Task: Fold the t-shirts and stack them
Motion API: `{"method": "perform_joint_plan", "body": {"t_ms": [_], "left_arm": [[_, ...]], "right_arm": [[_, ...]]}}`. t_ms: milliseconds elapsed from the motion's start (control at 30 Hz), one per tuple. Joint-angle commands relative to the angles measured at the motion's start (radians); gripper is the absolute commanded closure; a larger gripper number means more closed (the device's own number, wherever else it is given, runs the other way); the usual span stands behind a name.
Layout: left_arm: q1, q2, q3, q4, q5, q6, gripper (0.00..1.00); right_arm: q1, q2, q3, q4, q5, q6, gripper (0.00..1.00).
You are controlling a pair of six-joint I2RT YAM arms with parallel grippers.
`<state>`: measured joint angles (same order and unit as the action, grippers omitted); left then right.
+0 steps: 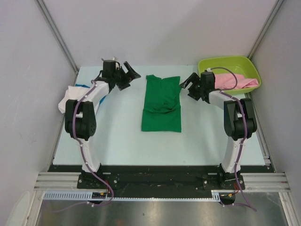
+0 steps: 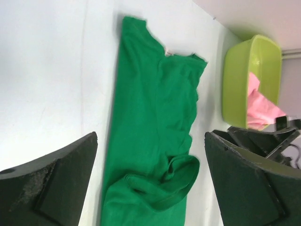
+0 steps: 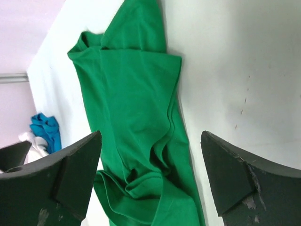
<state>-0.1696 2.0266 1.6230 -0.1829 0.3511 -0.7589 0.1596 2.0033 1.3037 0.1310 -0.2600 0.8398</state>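
Note:
A bright green t-shirt [image 1: 161, 103] lies in the middle of the table, folded into a long narrow strip with a rumpled fold near its middle. It also shows in the left wrist view [image 2: 150, 141] and the right wrist view [image 3: 136, 108]. My left gripper [image 1: 130, 78] [image 2: 150, 188] is open and empty, above the table left of the shirt's far end. My right gripper [image 1: 189, 86] [image 3: 150, 183] is open and empty, just right of the shirt's far end. A white t-shirt [image 1: 70, 98] and a blue t-shirt [image 1: 83, 85] [image 3: 46, 132] lie bunched at the left edge. A pink t-shirt [image 1: 233, 81] [image 2: 261, 106] lies in the tub.
A lime-green plastic tub [image 1: 225, 60] [image 2: 240, 75] stands at the back right corner. Grey walls close in the table on the left, back and right. The arms' bases stand on a black rail at the near edge.

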Motion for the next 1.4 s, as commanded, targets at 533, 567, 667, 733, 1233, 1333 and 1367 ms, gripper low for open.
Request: {"method": "perform_joint_plan", "body": {"t_ms": [533, 567, 667, 733, 1233, 1333, 1367], "left_arm": [[-0.214, -0.887, -1.149, 0.442, 0.018, -0.172, 0.0], [-0.214, -0.901, -1.161, 0.46, 0.014, -0.175, 0.0], [-0.215, -0.948, -1.175, 0.416, -0.011, -0.148, 0.0], [-0.214, -0.96, -1.163, 0.396, -0.014, -0.131, 0.0], [-0.214, -0.865, -1.106, 0.381, 0.003, -0.068, 0.0], [-0.212, -0.835, -1.101, 0.395, 0.009, -0.071, 0.0], [-0.212, -0.827, -1.103, 0.404, 0.011, -0.069, 0.0]], "right_arm": [[0.425, -0.331, -0.165, -0.341, 0.072, -0.285, 0.0], [0.429, -0.316, -0.165, -0.324, 0.053, -0.265, 0.0], [0.459, -0.276, -0.161, -0.294, 0.07, -0.255, 0.0], [0.459, -0.236, -0.15, -0.284, 0.048, -0.243, 0.0], [0.393, -0.098, 0.035, -0.234, 0.068, -0.245, 0.0], [0.374, -0.055, 0.107, -0.271, 0.068, -0.263, 0.0], [0.37, -0.041, 0.124, -0.284, 0.067, -0.268, 0.0]]}}
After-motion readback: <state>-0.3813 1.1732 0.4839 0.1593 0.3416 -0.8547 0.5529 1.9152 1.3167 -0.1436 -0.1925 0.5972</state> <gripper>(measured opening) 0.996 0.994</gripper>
